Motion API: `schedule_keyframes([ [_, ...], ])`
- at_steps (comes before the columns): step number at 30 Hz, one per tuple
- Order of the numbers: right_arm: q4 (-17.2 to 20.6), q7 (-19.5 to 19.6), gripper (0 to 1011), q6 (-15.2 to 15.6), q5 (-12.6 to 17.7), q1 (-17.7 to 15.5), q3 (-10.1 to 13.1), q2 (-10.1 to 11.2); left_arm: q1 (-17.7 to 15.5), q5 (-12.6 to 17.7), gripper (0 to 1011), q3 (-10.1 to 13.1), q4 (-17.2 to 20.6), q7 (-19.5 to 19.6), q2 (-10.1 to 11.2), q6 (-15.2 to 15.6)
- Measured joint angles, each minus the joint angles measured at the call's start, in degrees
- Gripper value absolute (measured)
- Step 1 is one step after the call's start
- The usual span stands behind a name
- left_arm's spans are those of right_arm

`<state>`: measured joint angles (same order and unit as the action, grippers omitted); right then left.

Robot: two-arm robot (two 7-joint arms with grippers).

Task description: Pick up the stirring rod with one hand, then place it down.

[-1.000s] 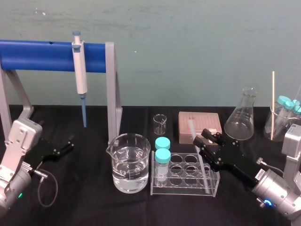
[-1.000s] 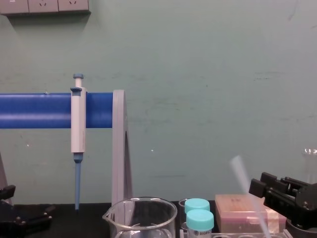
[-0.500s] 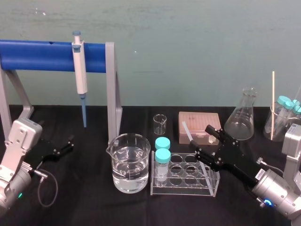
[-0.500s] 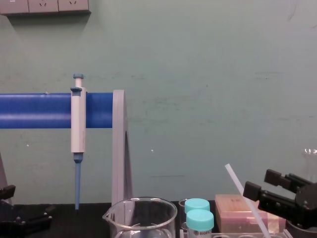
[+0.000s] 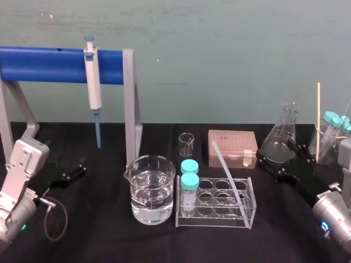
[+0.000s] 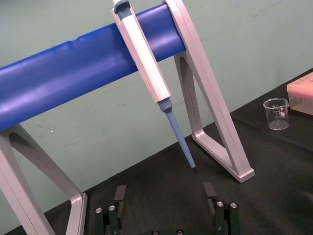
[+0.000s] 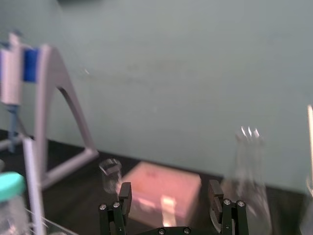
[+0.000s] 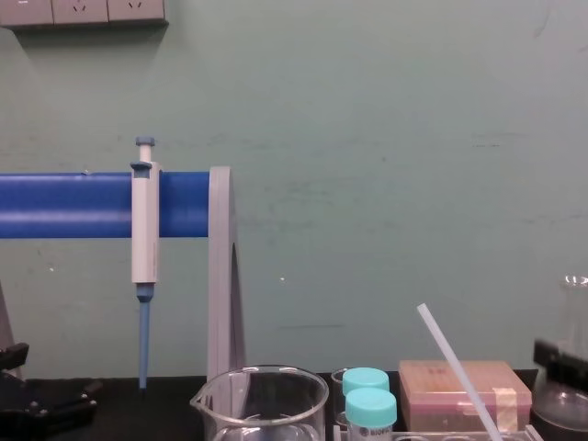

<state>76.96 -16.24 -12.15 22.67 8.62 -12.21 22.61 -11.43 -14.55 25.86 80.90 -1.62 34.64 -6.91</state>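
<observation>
Rod's down: the stirring rod [image 5: 228, 173] stands tilted in the tube rack [image 5: 214, 217], foot in a front-right cell, top leaning back-left. Just right of the rack, the right gripper [image 5: 276, 158] hangs wide open, empty. Well left of the rack, the left gripper [image 5: 77, 169] rests, fingers apart.

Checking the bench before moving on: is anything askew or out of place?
The stirring rod leans tilted in the tube rack, lower end in a well. The right gripper is open, clear of it; the left gripper sits parked, open.
</observation>
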Motion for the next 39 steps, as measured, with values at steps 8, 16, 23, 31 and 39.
schedule_keyframes([
  [8,-1.01,0.76,1003,5.8,-0.11,-0.1,0.24,-0.41,0.0,0.0,1000,0.0,0.0,0.0,0.0,0.0],
  [16,-0.84,0.84,1003,5.31,-0.13,-0.14,0.29,-0.4,0.0,0.0,1000,0.0,0.0,0.0,0.0,0.0],
  [23,-0.75,0.92,1003,5.09,-0.14,-0.16,0.32,-0.39,0.0,0.0,1000,0.0,0.0,0.0,0.0,0.0],
  [31,-0.68,1.03,1003,4.89,-0.17,-0.2,0.36,-0.39,0.0,0.0,1000,0.0,0.0,0.0,0.0,0.0],
  [39,-0.64,1.1,1003,4.8,-0.2,-0.21,0.37,-0.39,0.0,0.0,1000,0.0,0.0,0.0,0.0,0.0],
])
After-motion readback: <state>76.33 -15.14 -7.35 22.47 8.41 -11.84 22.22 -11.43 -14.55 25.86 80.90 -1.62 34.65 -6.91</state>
